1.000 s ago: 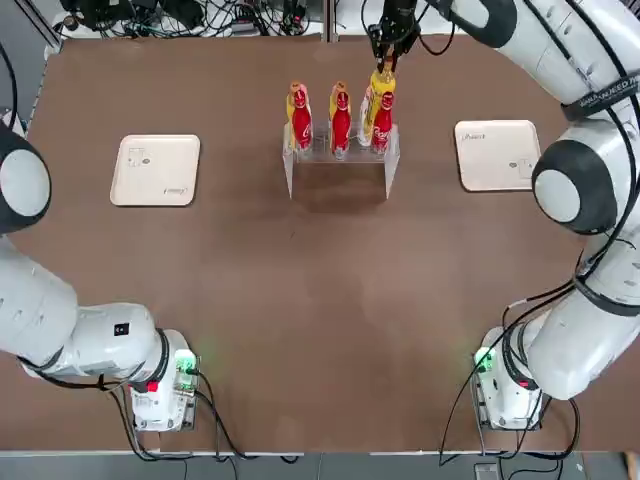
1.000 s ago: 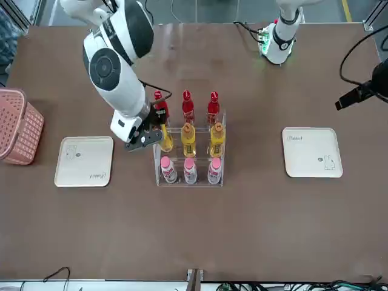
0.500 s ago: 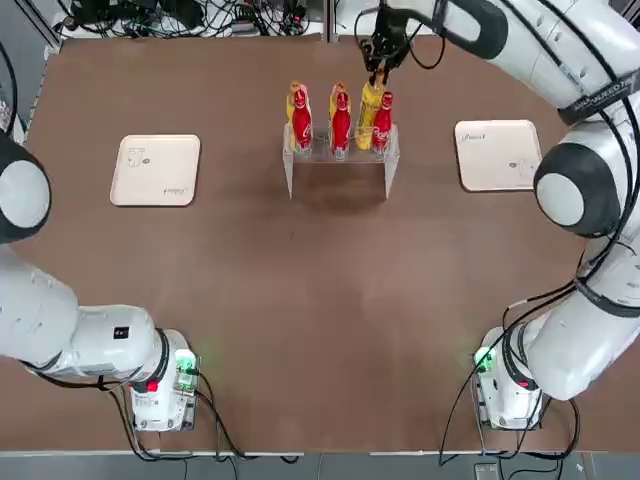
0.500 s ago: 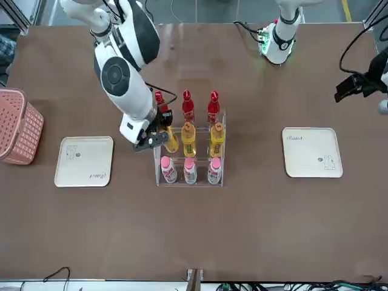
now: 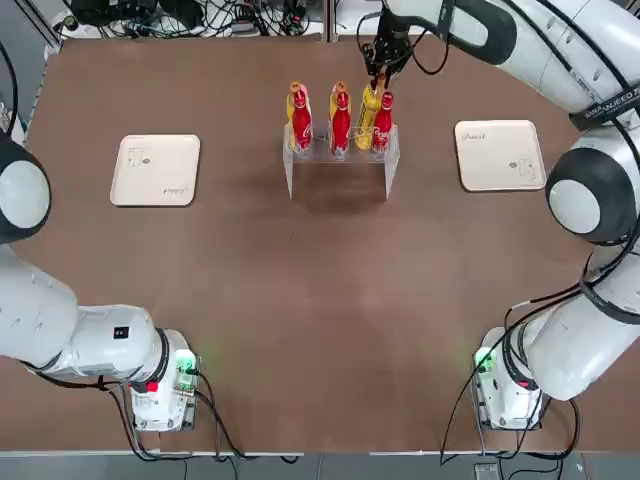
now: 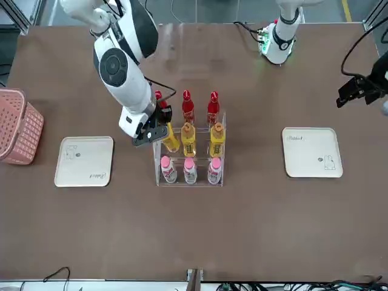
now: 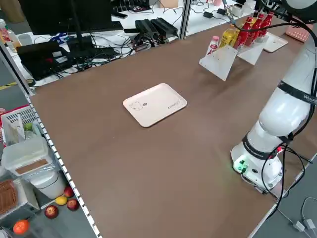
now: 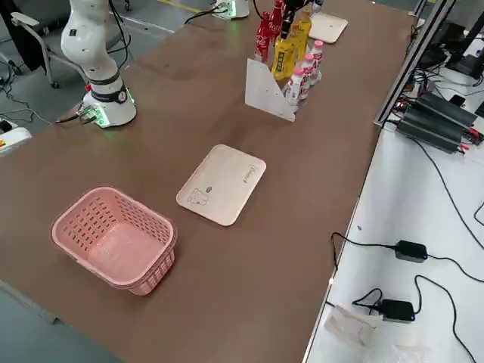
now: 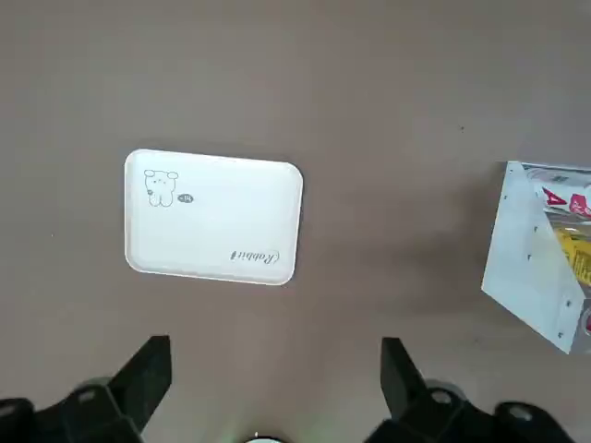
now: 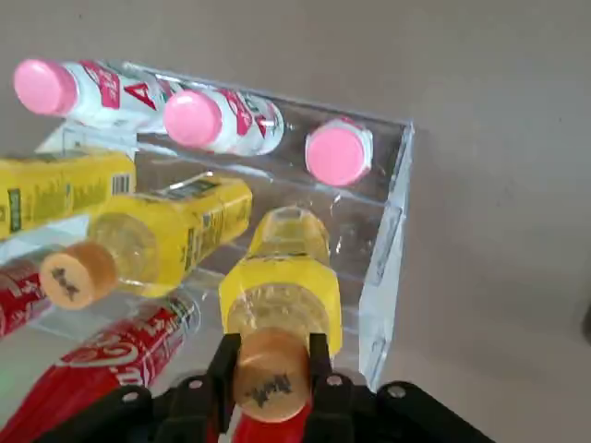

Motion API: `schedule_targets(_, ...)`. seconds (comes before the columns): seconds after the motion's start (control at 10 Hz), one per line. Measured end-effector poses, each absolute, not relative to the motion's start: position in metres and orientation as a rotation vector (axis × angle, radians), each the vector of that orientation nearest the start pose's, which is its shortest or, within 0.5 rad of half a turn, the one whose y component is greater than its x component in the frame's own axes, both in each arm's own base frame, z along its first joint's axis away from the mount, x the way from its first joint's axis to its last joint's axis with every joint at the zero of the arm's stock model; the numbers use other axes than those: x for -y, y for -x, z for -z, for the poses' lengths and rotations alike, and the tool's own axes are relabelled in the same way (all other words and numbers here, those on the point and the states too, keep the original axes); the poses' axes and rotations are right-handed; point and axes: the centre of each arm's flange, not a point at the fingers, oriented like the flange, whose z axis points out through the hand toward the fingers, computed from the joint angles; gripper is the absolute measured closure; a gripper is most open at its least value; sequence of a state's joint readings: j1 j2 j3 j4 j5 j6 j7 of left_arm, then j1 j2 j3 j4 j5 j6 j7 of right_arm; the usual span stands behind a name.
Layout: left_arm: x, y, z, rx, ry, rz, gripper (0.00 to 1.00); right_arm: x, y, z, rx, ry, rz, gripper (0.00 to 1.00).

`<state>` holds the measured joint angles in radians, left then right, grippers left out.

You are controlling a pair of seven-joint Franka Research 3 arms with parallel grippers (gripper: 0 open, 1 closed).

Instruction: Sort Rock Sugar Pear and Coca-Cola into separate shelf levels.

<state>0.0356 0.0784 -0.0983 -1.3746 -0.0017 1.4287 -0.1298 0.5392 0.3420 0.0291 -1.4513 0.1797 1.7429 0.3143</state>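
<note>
Looking into the clear rack [image 6: 189, 163] on the tabletop [image 5: 320, 300], we note three pink-capped white bottles [image 6: 190, 171] on its lowest level, two Rock Sugar Pear bottles [image 6: 202, 139] on the tier above, and three Coca-Cola bottles [image 5: 341, 122] at the back. The right hand [image 10: 271, 362] pinches the orange cap of a third Rock Sugar Pear bottle [image 10: 282, 293] at the rack's open end slot. The left hand [image 9: 275, 383] hangs spread above the tabletop, near a bare cream tray [image 9: 213, 215]. A second tray [image 5: 499, 154] and pink basket [image 8: 113, 238] hold nothing.
</note>
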Motion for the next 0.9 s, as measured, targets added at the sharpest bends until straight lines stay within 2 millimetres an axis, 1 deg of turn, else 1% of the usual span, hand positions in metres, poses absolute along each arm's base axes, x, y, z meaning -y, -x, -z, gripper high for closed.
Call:
schedule_targets(0.1,0.035,-0.564,-0.659,0.098,3.148,-0.033,0.0,-0.364,-0.545,-0.485,0.325,2.982,-0.234,0.66)
schedule_targets(0.3,0.039,-0.565,-0.66,0.089,3.149,-0.019,0.0,-0.354,-0.547,-0.47,0.299,2.995,-0.27,0.66)
schedule_targets(0.5,0.039,-0.566,-0.66,0.089,3.149,-0.011,0.0,-0.346,-0.553,-0.469,0.276,2.996,-0.257,0.66)
schedule_targets(0.7,0.039,-0.566,-0.66,0.089,3.149,-0.01,0.0,-0.346,-0.556,-0.47,0.269,2.992,-0.234,0.66)
schedule_targets(0.8,0.039,-0.566,-0.66,0.089,3.149,-0.01,0.0,-0.346,-0.557,-0.471,0.266,2.989,-0.221,0.64)
schedule_targets(0.9,0.039,-0.566,-0.66,0.089,3.15,-0.01,0.0,-0.346,-0.558,-0.473,0.262,2.986,-0.205,0.56)
